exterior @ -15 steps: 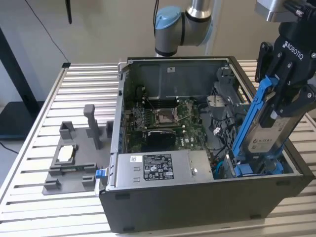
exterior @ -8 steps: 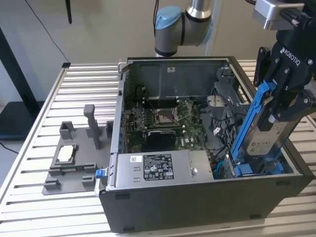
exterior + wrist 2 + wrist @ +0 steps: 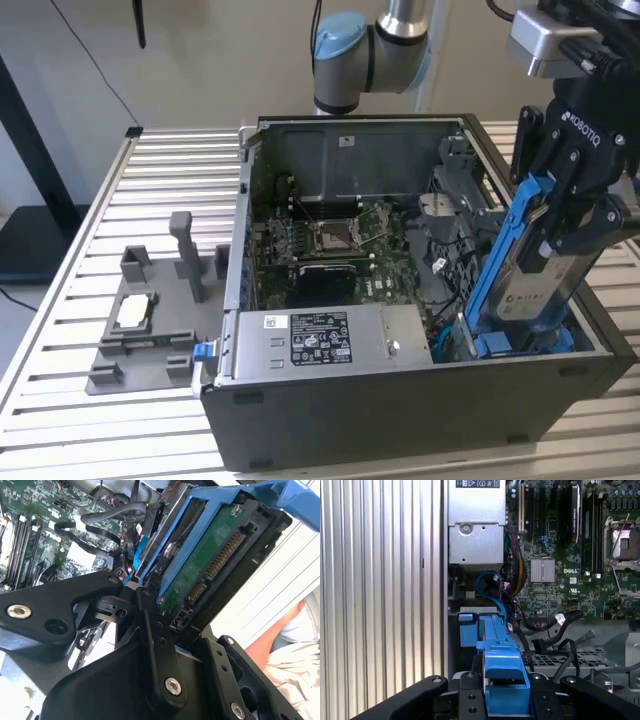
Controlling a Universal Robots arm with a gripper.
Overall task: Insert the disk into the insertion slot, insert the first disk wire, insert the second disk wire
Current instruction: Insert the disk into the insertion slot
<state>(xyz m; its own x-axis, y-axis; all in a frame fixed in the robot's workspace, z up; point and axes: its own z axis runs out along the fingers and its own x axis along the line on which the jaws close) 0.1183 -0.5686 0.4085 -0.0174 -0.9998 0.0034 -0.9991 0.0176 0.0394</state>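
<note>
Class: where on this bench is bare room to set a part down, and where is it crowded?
Bare: the ribbed table between the grey fixture and its far edge, and before the computer case. Crowded: inside the case, where the gripper holds the disk among cables.

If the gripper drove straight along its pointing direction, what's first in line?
Likely the grey-blue plastic drive cage: the gripper points down at it, shut on the blue-framed silver disk. Depth unclear.

— What is sitting on the slatted metal table point(image 3: 180, 170)?
— The dark computer case point(image 3: 400, 420) is standing on it; a grey plastic fixture point(image 3: 150, 345) is lying just beside, on the exterior view's left.
</note>
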